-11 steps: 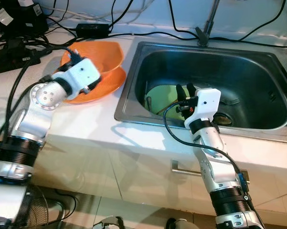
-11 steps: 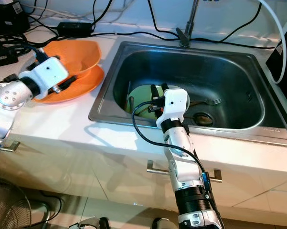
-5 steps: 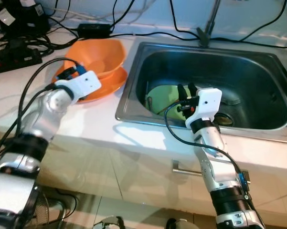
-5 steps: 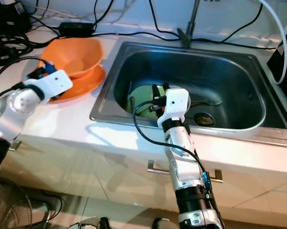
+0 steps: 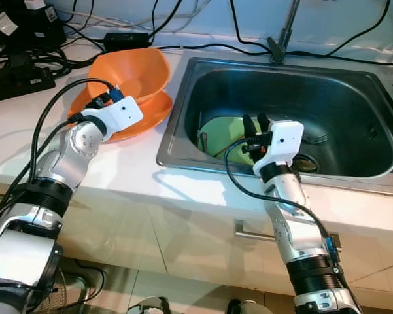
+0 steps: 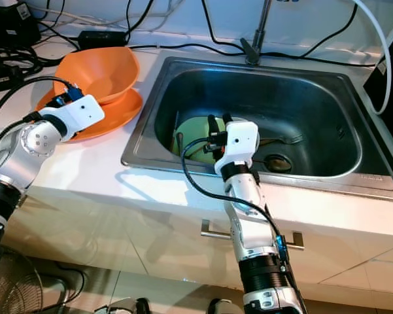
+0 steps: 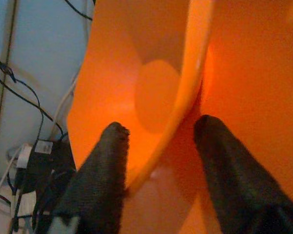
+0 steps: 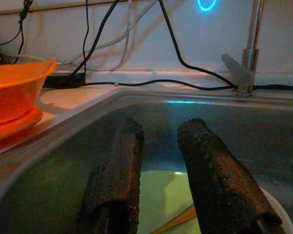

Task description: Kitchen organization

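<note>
Orange bowl (image 5: 132, 74) sits on an orange plate (image 5: 147, 111) on the white surface (image 5: 127, 167), just left of the sink (image 5: 373, 85). Left hand (image 7: 158, 146) is at the bowl's near rim: in the left wrist view the fingers (image 7: 105, 165) are apart w/ the rim edge running between them, one finger on the inside of the bowl, the other outside betw. bowl wall and plate. Open, not clamped as far as I can see; contact w/ the rim looks close to touching but can't say for sure.

Right hand (image 5: 254, 122) hangs over the sink's near-left part, fingers pointing away from the robot & roughly level, above a pale green plate (image 5: 225, 131) lying in the basin. Fingers (image 8: 119, 175) stand apart w/ nothing betw. them, so open & empty. A fork (image 6: 284, 139) lies further right on the sink floor, near the drain (image 6: 279, 162). A thin utensil handle lies across the green plate; can't tell what kind.

Key relation: the bowl rim already lies inside the left hand's gap, running roughly lengthwise between the fingers. My read: closing alone should pinch the wall, no further reach needed. Left arm is the nearer one for the bowl; right arm is nearer the green plate, which lies just ahead of and below its fingertips.

Cables (image 5: 46, 62) & a power strip (image 5: 16, 75) crowd the surface behind the bowl, a snag risk if the bowl gets lifted backward.
</note>
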`<state>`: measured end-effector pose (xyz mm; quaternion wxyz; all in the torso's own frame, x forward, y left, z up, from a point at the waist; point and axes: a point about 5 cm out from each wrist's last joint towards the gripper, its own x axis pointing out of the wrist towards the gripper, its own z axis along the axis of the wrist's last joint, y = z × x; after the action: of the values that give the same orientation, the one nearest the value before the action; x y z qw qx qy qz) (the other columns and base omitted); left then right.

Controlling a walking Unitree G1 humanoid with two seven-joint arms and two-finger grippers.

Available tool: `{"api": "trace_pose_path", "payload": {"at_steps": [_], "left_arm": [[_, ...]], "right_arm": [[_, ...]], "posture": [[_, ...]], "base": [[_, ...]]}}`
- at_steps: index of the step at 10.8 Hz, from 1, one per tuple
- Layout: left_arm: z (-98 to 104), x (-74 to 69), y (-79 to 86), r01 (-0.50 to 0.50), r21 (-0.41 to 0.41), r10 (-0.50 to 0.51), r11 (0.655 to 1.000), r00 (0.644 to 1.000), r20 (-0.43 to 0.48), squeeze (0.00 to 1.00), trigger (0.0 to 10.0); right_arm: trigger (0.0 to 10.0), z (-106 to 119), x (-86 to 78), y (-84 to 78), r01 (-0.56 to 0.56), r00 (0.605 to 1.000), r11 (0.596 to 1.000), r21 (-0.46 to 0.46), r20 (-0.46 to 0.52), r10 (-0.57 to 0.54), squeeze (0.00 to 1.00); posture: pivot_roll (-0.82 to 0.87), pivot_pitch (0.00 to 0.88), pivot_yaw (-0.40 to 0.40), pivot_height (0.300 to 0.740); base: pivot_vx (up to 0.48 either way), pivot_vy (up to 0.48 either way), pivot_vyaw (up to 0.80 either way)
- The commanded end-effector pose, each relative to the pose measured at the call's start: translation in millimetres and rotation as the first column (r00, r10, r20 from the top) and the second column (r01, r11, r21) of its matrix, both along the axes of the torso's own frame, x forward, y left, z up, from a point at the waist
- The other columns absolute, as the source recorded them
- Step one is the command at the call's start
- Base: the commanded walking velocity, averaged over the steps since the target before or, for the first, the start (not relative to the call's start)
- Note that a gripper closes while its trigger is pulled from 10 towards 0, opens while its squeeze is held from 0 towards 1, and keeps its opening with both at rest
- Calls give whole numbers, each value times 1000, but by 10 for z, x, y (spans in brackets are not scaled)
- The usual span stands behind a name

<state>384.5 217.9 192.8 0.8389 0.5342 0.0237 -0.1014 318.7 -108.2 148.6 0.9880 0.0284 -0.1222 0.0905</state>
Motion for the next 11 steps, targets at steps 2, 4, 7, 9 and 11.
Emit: {"api": "trace_pose_path", "payload": {"at_steps": [2,4,7,9,11], "left_arm": [[0,19,-46,16,-3,-16,1000,1000,-8,0,0],[1,20,-65,24,-14,-24,1000,1000,-10,0,0],[-19,10,-93,38,-24,-38,999,999,-27,0,0],[-36,4,-111,47,-29,-48,998,998,-39,0,0],[-38,2,-134,56,-27,-58,998,998,-40,0,0]], "right_arm": [[10000,-74,2,-3,5,999,1000,0,-32,-5,0],[10000,-78,6,-5,3,999,1000,-5,-36,-3,0],[10000,-83,4,2,-2,999,1000,-9,-39,2,0],[10000,-84,1,5,-3,999,1000,-9,-40,2,0],[10000,-83,-1,8,-3,999,1000,-9,-40,2,0]], "posture": [[44,79,27,740],[44,81,25,740],[45,82,25,740],[43,85,24,740],[44,86,25,740]], "base": [[0,0,0],[0,0,0],[0,0,0],[0,0,0],[0,0,0]]}}
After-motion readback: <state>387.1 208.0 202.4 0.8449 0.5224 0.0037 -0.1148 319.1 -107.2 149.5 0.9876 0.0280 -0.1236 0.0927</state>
